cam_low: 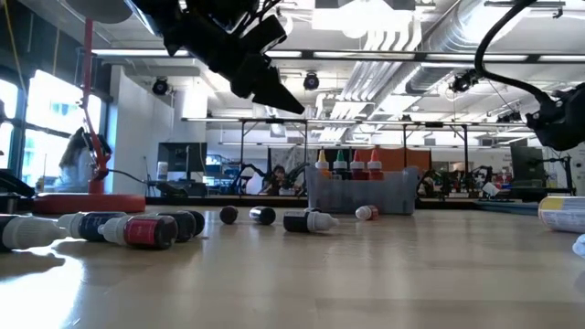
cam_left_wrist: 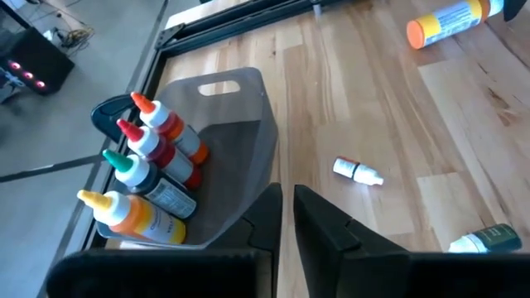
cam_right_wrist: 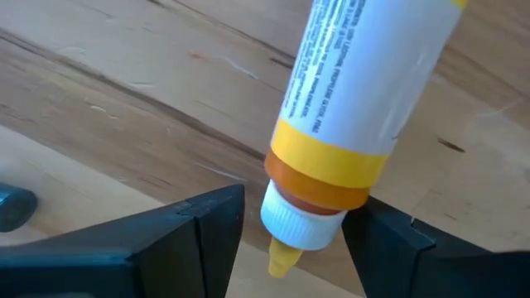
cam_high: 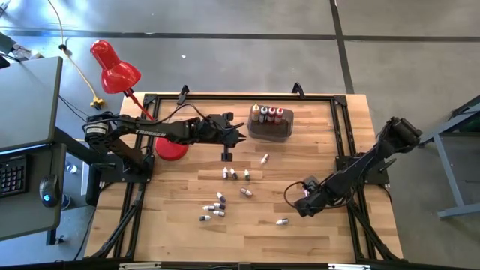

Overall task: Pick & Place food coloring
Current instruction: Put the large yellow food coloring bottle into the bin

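A grey tub [cam_high: 268,133] at the far middle of the table holds several upright food coloring bottles [cam_left_wrist: 149,178]. My left gripper [cam_left_wrist: 286,213] hovers just left of the tub [cam_left_wrist: 240,124], its fingers parted by a narrow gap with nothing between them. My right gripper [cam_right_wrist: 294,236] points down at the near right, open. Its fingers stand on either side of the cap end of a white-labelled bottle with a yellow and orange band [cam_right_wrist: 364,91], which lies on its side on the wood. In the low view that gripper [cam_low: 558,123] is still above the bottle [cam_low: 562,212].
Small bottles lie scattered mid-table [cam_high: 236,174] and nearer the front [cam_high: 216,207], one by the tub [cam_left_wrist: 358,171], one near the front right [cam_high: 282,221]. A red desk lamp [cam_high: 116,71] with its round base [cam_high: 171,148] stands at the far left. A black frame edges the table.
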### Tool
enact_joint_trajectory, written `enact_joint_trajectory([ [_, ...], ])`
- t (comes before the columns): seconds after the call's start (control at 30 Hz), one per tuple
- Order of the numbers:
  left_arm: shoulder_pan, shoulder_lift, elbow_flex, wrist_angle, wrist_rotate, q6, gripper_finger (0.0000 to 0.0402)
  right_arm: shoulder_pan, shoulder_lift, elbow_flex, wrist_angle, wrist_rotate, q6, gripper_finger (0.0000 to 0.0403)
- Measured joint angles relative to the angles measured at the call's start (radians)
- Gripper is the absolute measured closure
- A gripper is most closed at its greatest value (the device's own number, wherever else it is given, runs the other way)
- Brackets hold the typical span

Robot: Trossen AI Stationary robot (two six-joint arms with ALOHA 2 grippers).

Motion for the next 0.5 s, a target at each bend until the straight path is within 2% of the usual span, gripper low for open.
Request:
enact_joint_trajectory([
  [0.3,0.0,0.0,0.0,-0.002,0.0,0.0,0.0369,0.033,-0.002,-0.004,0.024,-0.067,0.075,0.0211],
  [0.5,0.0,0.0,0.0,-0.001,0.0,0.0,0.0369,0.036,-0.001,-0.003,-0.018,-0.025,0.073,0.0218],
])
